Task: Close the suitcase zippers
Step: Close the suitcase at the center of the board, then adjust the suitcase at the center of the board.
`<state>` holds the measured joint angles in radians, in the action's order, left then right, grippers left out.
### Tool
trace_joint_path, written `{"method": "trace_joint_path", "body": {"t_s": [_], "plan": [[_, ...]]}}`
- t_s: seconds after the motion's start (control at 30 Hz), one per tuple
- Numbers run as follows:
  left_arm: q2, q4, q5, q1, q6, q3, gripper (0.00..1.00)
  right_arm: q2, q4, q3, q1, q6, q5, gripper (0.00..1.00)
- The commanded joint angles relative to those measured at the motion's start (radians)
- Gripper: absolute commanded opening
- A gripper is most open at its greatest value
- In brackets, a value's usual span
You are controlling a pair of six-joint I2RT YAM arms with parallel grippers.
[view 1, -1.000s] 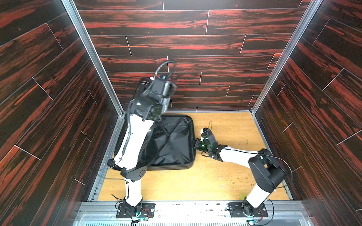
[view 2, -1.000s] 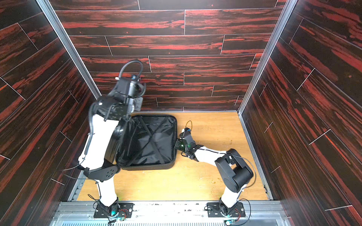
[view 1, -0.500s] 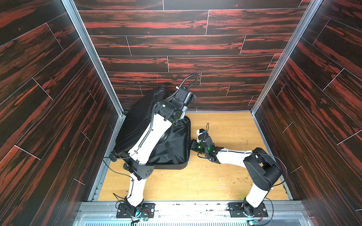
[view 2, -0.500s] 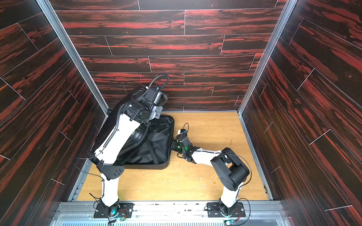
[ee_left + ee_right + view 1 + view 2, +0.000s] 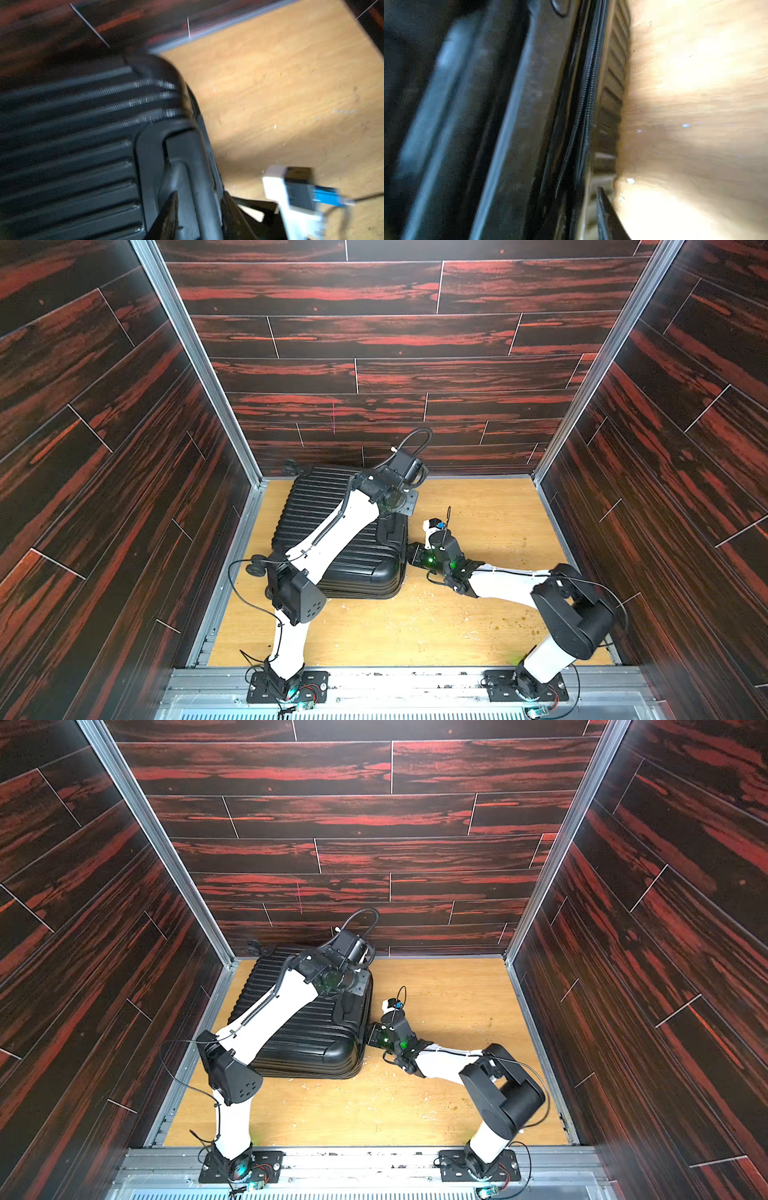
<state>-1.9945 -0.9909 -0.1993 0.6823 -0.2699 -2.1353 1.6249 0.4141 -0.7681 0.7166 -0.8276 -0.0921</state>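
Dark red wood-grain panels (image 5: 374, 335) enclose a pale plywood floor (image 5: 478, 506), where the black ribbed hard-shell suitcase (image 5: 316, 506) lies flat and folded shut at rear left. Over its side rim the left gripper (image 5: 200, 193) is spread apart. The right gripper (image 5: 411, 553) sits just beside the toothed zipper (image 5: 588, 93), its grip unclear.

Top views, stereo pair: set high over the near edge, faced forward and steeply down; distant; both took in the whole tabletop (image 5: 457, 626) and three panelled walls (image 5: 374, 335), coverage nearly identical, offset slightly sideways. Left wrist view: very close, blurred; faced the ribbed shell of the suitcase (image 5: 72, 135), tabletop beyond. Right wrist view: closer still; looked along the zippers (image 5: 591, 83) at the seam. Suitcase was common to all four.
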Motion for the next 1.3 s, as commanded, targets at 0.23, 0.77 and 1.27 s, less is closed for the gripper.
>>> {"method": "trace_joint_path", "body": {"t_s": [0.23,0.77,1.27], "plan": [[0.043,-0.002,-0.028,0.033,-0.069,0.097,0.42,-0.229,-0.138,0.136,-0.2,0.101,-0.054,0.32],[-0.187,-0.222,-0.064,0.034,-0.049,-0.105,0.41,-0.305,-0.235,0.134,-0.284,0.167,-0.05,0.34],[-0.116,-0.133,0.322,0.065,0.271,-0.003,0.1,-0.4,-0.315,0.167,-0.527,0.26,0.035,0.34]]}}
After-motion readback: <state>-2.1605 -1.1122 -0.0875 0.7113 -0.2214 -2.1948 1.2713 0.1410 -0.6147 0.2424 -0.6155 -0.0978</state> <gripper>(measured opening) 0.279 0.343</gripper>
